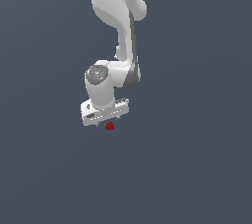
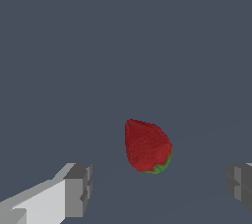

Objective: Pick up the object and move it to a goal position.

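A flat, matte, slate-grey surface (image 1: 197,169) is filling the whole exterior view, running to every edge without a seam, a corner or a horizon. The same plain blue-grey ground (image 2: 74,46) is spreading across the wrist view. Even, diffuse light is falling over it, leaving the tone nearly uniform from side to side. In the wrist view a faint, slightly paler band (image 2: 211,129) is crossing the grey on a slant, too soft to tell whether it is a shading change or an edge.
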Controlling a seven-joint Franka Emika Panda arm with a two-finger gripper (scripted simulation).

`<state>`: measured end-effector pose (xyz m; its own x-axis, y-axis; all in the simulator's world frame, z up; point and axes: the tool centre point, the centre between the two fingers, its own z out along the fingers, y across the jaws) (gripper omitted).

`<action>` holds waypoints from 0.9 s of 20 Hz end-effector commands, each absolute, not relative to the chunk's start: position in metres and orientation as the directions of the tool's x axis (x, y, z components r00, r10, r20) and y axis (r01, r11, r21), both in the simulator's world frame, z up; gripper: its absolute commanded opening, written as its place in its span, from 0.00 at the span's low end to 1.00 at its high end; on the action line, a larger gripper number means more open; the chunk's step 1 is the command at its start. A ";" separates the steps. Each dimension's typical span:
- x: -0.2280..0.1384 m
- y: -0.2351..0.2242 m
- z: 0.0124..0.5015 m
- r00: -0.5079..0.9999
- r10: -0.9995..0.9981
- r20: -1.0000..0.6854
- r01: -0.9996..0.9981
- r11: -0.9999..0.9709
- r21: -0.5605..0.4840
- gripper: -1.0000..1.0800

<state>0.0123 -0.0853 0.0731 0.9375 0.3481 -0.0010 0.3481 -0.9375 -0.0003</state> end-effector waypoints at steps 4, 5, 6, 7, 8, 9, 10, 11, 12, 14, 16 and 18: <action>0.012 -0.085 0.067 0.937 0.349 0.000 0.349 -0.937 0.000 0.96; 0.012 -0.085 0.064 0.937 0.349 0.000 0.349 -0.937 0.000 0.96; 0.012 -0.085 0.059 0.937 0.349 0.000 0.349 -0.937 0.000 0.96; 0.012 -0.085 0.055 0.937 0.350 0.000 0.350 -0.937 0.000 0.96; 0.012 -0.085 0.049 0.937 0.350 0.000 0.350 -0.937 0.000 0.96; 0.012 -0.085 0.043 0.936 0.351 0.000 0.351 -0.936 0.000 0.96; 0.011 -0.085 0.037 0.936 0.351 0.000 0.351 -0.936 0.000 0.96; 0.011 -0.085 0.033 0.936 0.352 0.000 0.352 -0.936 0.000 0.96; 0.011 -0.085 0.029 0.936 0.352 0.000 0.352 -0.936 0.000 0.96; 0.012 -0.085 0.024 0.936 0.352 0.000 0.352 -0.936 0.000 0.96; 0.012 -0.085 0.023 0.936 0.352 0.000 0.352 -0.936 0.000 0.96; 0.012 -0.085 0.023 0.936 0.352 0.000 0.352 -0.936 0.000 0.00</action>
